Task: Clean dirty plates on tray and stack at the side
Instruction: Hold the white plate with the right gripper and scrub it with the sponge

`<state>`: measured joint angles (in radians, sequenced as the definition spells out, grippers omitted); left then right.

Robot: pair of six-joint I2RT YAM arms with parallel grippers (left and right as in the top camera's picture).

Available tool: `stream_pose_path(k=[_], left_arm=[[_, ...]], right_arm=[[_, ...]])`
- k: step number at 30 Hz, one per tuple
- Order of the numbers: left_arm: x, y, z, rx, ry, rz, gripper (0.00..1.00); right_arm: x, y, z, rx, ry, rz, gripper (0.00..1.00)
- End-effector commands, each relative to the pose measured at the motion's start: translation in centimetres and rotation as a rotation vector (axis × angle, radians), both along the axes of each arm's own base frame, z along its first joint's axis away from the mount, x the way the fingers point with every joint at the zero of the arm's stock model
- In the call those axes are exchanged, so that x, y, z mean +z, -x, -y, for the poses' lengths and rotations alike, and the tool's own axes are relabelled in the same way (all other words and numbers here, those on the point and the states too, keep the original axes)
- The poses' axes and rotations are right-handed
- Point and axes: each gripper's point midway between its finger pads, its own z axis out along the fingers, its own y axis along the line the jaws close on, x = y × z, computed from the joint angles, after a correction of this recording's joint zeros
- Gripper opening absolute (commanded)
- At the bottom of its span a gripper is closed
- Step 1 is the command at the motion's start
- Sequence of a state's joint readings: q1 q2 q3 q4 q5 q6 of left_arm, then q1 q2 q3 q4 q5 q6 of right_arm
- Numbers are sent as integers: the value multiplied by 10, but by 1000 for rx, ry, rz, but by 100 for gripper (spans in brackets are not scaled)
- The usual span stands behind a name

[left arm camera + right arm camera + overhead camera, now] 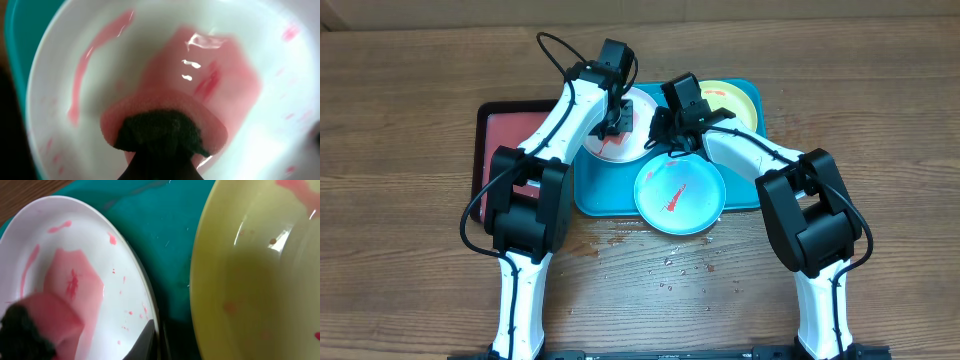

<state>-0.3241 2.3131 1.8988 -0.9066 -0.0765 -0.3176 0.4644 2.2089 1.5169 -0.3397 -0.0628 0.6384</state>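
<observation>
The white plate [610, 150] lies on the left half of the turquoise tray [600, 195], smeared with red sauce. My left gripper [615, 120] is shut on a pink sponge with a dark scrub side [165, 112] and presses it onto the white plate [60, 60]. My right gripper [665, 135] is shut on the white plate's right rim [115, 280], one finger [150, 340] lying over the edge. The yellow-green plate [732, 100] sits at the tray's far right with red spots and also shows in the right wrist view [250, 280]. The light blue plate [695, 205], streaked red, overlaps the tray's front rim.
A smaller black-rimmed tray with a reddish inside [495, 150] lies left of the turquoise tray, under my left arm. Water drops [660, 265] spot the brown wood tabletop in front of the light blue plate.
</observation>
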Motion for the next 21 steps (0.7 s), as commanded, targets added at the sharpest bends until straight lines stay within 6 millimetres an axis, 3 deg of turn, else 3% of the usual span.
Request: stream_pose_path(k=[1, 10, 17, 21], left_arm=[[-3, -5, 20, -42, 89, 12, 4], [-22, -3, 37, -112, 166, -20, 4], [-26, -4, -2, -48, -9, -19, 4], [-28, 8, -26, -23, -98, -73, 4]], right_arm=[[6, -6, -6, 25, -3, 20, 4], [6, -5, -7, 47, 4, 21, 4], [4, -2, -7, 51, 5, 9, 4], [4, -1, -6, 51, 7, 5, 4]])
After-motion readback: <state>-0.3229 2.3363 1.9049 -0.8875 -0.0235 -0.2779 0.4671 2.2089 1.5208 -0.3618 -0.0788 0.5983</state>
